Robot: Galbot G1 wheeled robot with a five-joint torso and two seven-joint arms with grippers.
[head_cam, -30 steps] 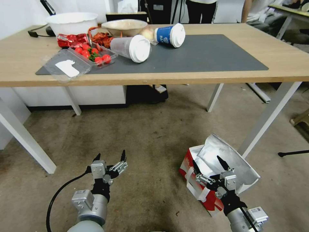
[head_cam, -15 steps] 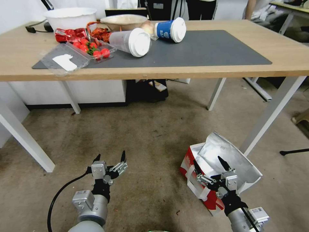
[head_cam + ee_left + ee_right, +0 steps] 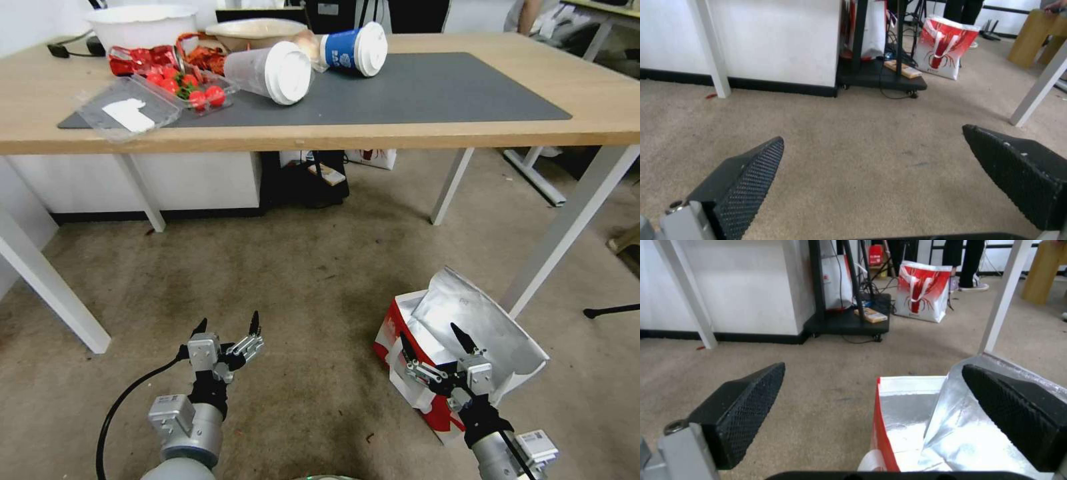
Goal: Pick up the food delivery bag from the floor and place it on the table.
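The food delivery bag (image 3: 460, 347) stands open on the floor (image 3: 313, 280) at about four o'clock in the head view, just beside the desk's (image 3: 400, 127) front right leg, its silver foil flap leaning up toward that leg. The right tool (image 3: 437, 343) hovers over the bag's near side with its jaws spread wide and nothing between them; in the right wrist view the red-edged rim and foil lining (image 3: 925, 426) lie between and below the two black pads (image 3: 746, 400). A white strap handle (image 3: 400, 380) hangs on the bag's red side at about nine o'clock from that tool. The left tool (image 3: 228, 328) is parked low over bare floor at about seven o'clock, jaws also wide, gripping nothing.

The step in hand looks like the approach for the grasp; the bag is not yet lifted. To do it well, the right tool should probably come down so one pad goes inside the foil wall and the other outside the red edge (or so both straddle the strap), then close firmly before rising. The wall seems thin and floppy, so a shallow pinch could slip. The lift would need to clear the desk's edge, and the open grey mat (image 3: 453, 87) at one o'clock offers room away from the toppled cups (image 3: 313, 60).
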